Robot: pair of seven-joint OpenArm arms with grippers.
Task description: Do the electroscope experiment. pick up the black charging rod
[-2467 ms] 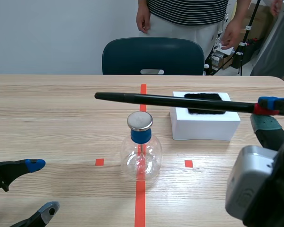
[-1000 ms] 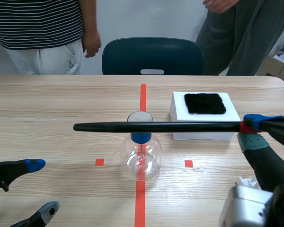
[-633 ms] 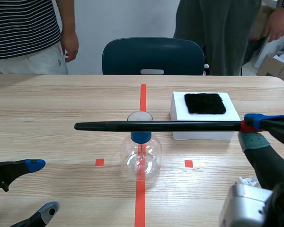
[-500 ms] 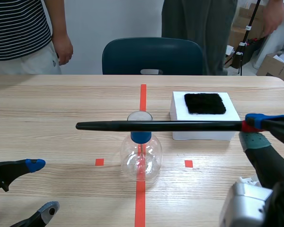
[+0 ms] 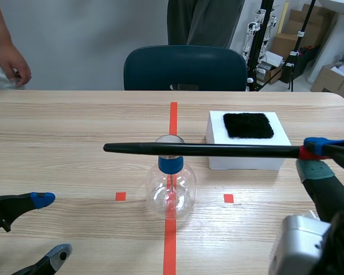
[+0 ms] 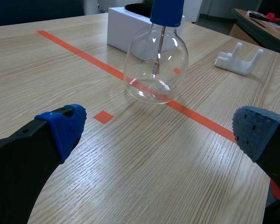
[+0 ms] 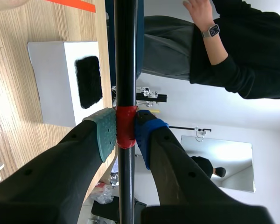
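Right gripper [image 7: 126,133] is clamped on the black charging rod [image 5: 200,150] right at its red band. The rod is up off the table and level, running from 3 o'clock toward 9 o'clock past the top of the glass flask [image 5: 171,192]. Left gripper [image 5: 51,225] sits low at roughly 8 o'clock from the flask, fingers spread wide apart.

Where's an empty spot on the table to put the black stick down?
The wooden table is barest left of the round clear glass flask; the strip by the blue chair is free too. Crowded: between flask and white foam block.
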